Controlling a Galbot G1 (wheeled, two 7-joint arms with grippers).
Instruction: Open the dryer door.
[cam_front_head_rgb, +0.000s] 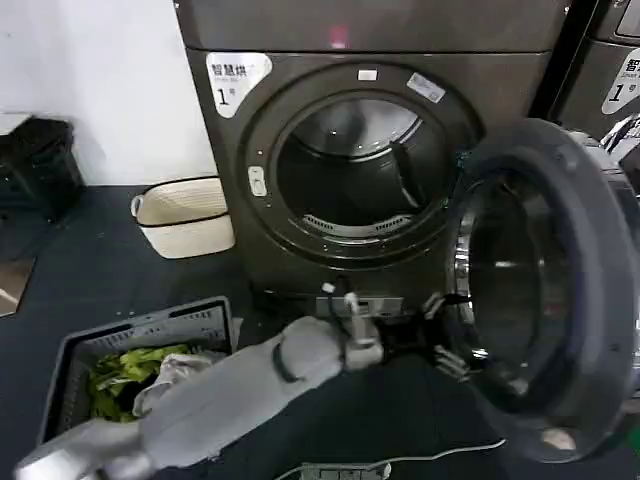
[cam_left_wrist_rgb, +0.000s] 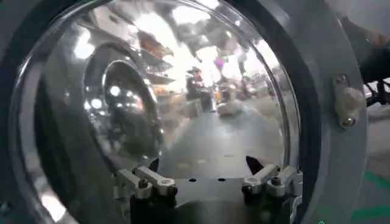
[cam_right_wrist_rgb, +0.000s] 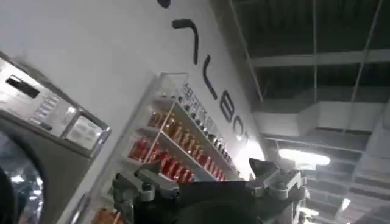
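— Where's the dryer door (cam_front_head_rgb: 545, 290)?
— Swung wide open, right of the dryer (cam_front_head_rgb: 365, 150). The left gripper (cam_left_wrist_rgb: 210, 176) sits near its glass, fingers apart, holding nothing.
— What's nearby?
— A white basket (cam_front_head_rgb: 185, 215) and grey crate (cam_front_head_rgb: 140, 355).

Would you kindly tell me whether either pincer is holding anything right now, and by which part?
Nothing is held. The left pincer is open facing the glass of the swung-open chrome-ringed round dryer door; the right pincer is open, pointing up at the ceiling.

dim, soft head view; bright glare on the dryer door (cam_left_wrist_rgb: 183, 91) glass.
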